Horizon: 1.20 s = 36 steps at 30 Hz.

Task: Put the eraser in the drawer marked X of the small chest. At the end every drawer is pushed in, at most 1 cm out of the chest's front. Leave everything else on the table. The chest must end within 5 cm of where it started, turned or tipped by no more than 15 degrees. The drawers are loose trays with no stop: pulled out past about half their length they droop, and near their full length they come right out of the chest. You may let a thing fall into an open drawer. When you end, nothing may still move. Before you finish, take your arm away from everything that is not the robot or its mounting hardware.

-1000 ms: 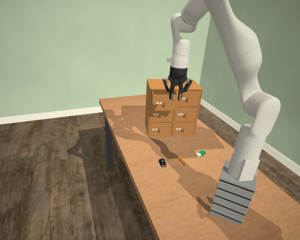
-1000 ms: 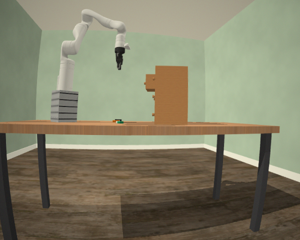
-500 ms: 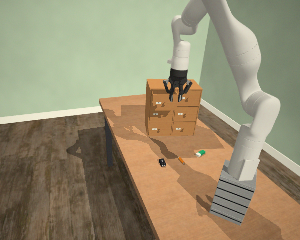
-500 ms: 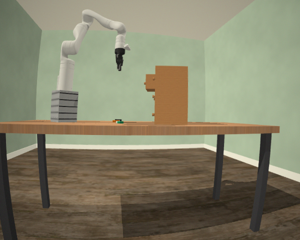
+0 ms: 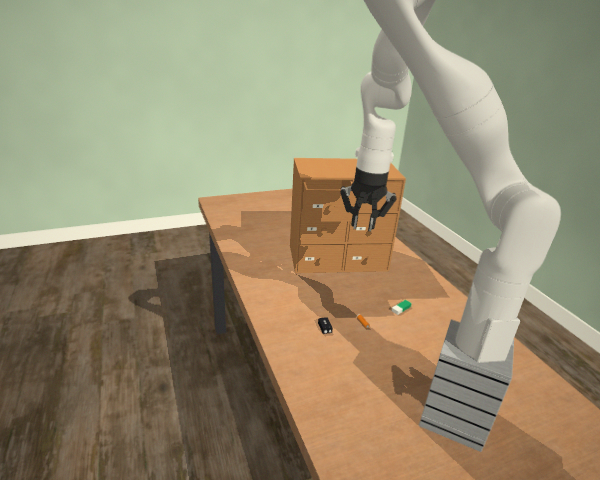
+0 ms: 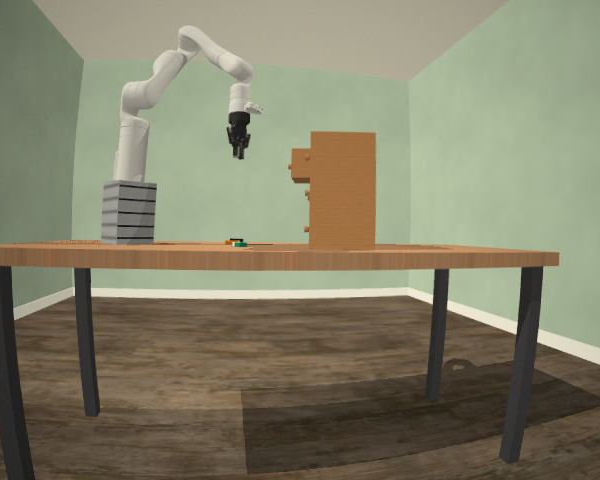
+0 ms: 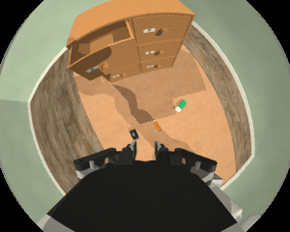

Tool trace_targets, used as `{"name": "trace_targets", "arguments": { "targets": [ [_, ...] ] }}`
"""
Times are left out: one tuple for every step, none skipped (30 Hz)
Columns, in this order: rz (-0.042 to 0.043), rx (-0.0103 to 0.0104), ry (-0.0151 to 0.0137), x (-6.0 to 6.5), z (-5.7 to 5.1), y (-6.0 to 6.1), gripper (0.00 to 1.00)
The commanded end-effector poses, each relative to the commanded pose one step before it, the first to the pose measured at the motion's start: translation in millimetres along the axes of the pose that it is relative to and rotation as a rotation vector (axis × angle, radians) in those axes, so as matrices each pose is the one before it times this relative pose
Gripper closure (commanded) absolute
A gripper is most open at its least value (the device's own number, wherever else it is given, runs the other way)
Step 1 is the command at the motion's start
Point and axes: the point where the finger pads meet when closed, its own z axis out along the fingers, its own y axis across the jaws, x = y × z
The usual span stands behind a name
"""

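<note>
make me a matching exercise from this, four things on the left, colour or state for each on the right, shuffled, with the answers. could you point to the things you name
Column one
1. eraser (image 5: 404, 305) (image 6: 240, 244) (image 7: 182, 104)
2. upper left drawer (image 5: 316, 198) (image 6: 300, 164) (image 7: 103, 61)
3. lower right drawer (image 5: 375, 259)
4. claw (image 5: 363, 226) (image 6: 238, 156) (image 7: 145, 146)

Column two
A. pushed in, in the bottom row
B. above the table, nothing between its fingers
C. green and white, lying on the table
D. pulled part of the way out of the chest

Right pairs
1-C, 2-D, 3-A, 4-B
</note>
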Motion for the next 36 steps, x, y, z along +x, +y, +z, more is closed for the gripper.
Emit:
{"name": "trace_targets", "arguments": {
  "targets": [
    [0.12199, -0.02862, -0.01035, 19.55, 33.4, 35.46, 0.67],
    [0.0, 0.0, 0.0, 0.0, 0.0, 0.0, 0.67],
    [0.0, 0.0, 0.0, 0.0, 0.0, 0.0, 0.67],
    [0.02697, 0.00127, -0.00029, 4.21, 8.71, 4.08, 0.67],
    [0.0283, 0.00031, -0.00002, 4.39, 8.88, 4.72, 0.67],
    [0.02952, -0.00075, 0.00024, 4.54, 9.0, 5.36, 0.67],
    [0.03011, -0.00147, 0.00042, 4.66, 9.02, 5.68, 0.67],
    [0.0, 0.0, 0.0, 0.0, 0.0, 0.0, 0.67],
    [0.02645, 0.00147, 0.00002, 4.85, 8.6, 3.35, 0.67],
    [0.0273, 0.00057, 0.00005, 4.87, 8.64, 3.87, 0.67],
    [0.02801, -0.00037, 0.00005, 4.85, 8.63, 4.37, 0.67],
    [0.0, 0.0, 0.0, 0.0, 0.0, 0.0, 0.67],
    [0.02857, -0.00132, 0.00002, 4.79, 8.57, 4.84, 0.67],
    [0.02624, 0.0002, 0.0003, 5.08, 8.28, 3.46, 0.67],
    [0.02509, 0.00081, 0.0003, 5.13, 8.07, 2.83, 0.67],
    [0.02533, 0.00011, 0.00008, 4.94, 7.93, 3.17, 0.67],
    [0.0, 0.0, 0.0, 0.0, 0.0, 0.0, 0.67],
    [0.02542, -0.00056, -0.00014, 4.73, 7.75, 3.46, 0.67],
    [0.0, 0.0, 0.0, 0.0, 0.0, 0.0, 0.67],
    [0.0, 0.0, 0.0, 0.0, 0.0, 0.0, 0.67],
    [0.02534, -0.0012, -0.00037, 4.5, 7.52, 3.69, 0.67],
    [0.02238, 0.0003, 0.00046, 4.92, 7.19, 2.25, 0.67],
    [0.02133, 0.00051, 0.00046, 4.82, 6.91, 1.92, 0.67],
    [0.02099, 0.00012, 0.00015, 4.5, 6.61, 2.05, 0.67],
    [0.02051, -0.00023, -0.00013, 4.17, 6.29, 2.14, 0.67],
    [0.01989, -0.00052, -0.00038, 3.85, 5.94, 2.19, 0.67],
    [0.01912, -0.00077, -0.00059, 3.53, 5.57, 2.21, 0.67],
    [0.01629, -0.00005, 0.00036, 3.83, 5.27, 1.28, 0.67],
    [0.0148, 0.00017, 0.0005, 3.68, 4.91, 0.96, 0.67],
    [0.01392, 0.00008, 0.00028, 3.32, 4.51, 0.94, 0.67],
    [0.01295, 0.00002, 0.0001, 2.97, 4.1, 0.9, 0.67],
    [0.0119, -0.00004, -0.00003, 2.63, 3.69, 0.85, 0.67],
    [0.01078, -0.00008, -0.00012, 2.31, 3.28, 0.79, 0.67],
    [0.00962, -0.0001, -0.00019, 2.01, 2.87, 0.72, 0.67],
    [0.00843, -0.00011, -0.00022, 1.72, 2.48, 0.64, 0.67],
    [0.0, 0.0, 0.0, 0.0, 0.0, 0.0, 0.67]
  ]
}}
